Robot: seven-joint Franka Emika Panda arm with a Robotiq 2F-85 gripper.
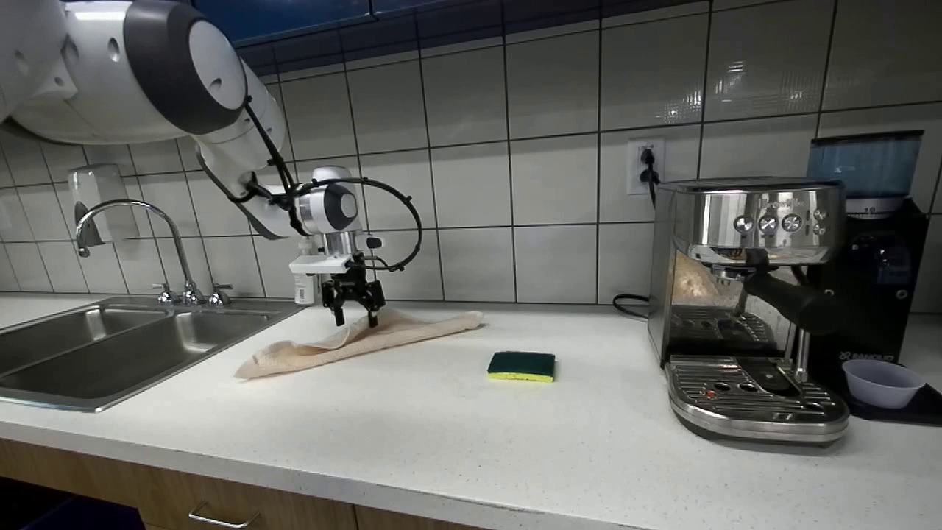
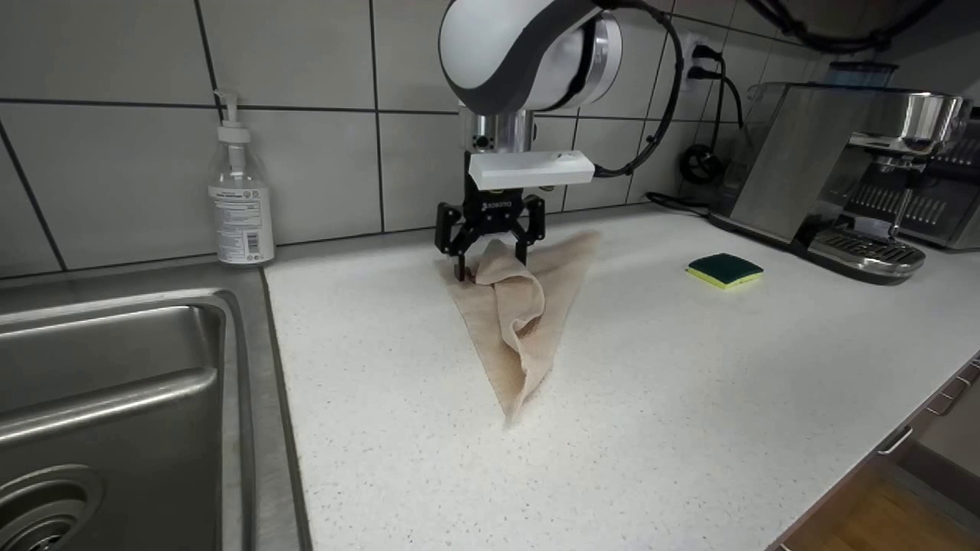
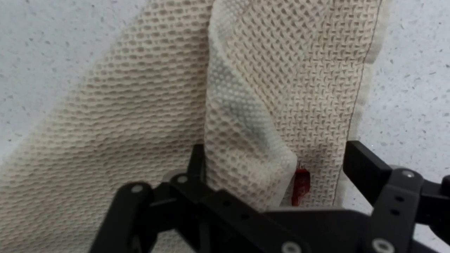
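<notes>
The end effector is spread wide and isn't gripping anything. It's down low over a rumpled beige cloth with a chunky woven texture, which lies on the speckled white counter near the back edge, toward the sink end. In the wrist view a raised fold of the cloth sits between the fingers: one is right beside the fold (can't tell if it's touching), the other is out by the hemmed edge. There's also a small dark red patch next to the fold, no idea what it is. Well apart from that, a rectangular green-and-yellow sponge lies between the cloth and a shiny silver espresso machine. A clear plastic pump bottle stands by the back edge, at the corner of the stainless-steel double sink.
</notes>
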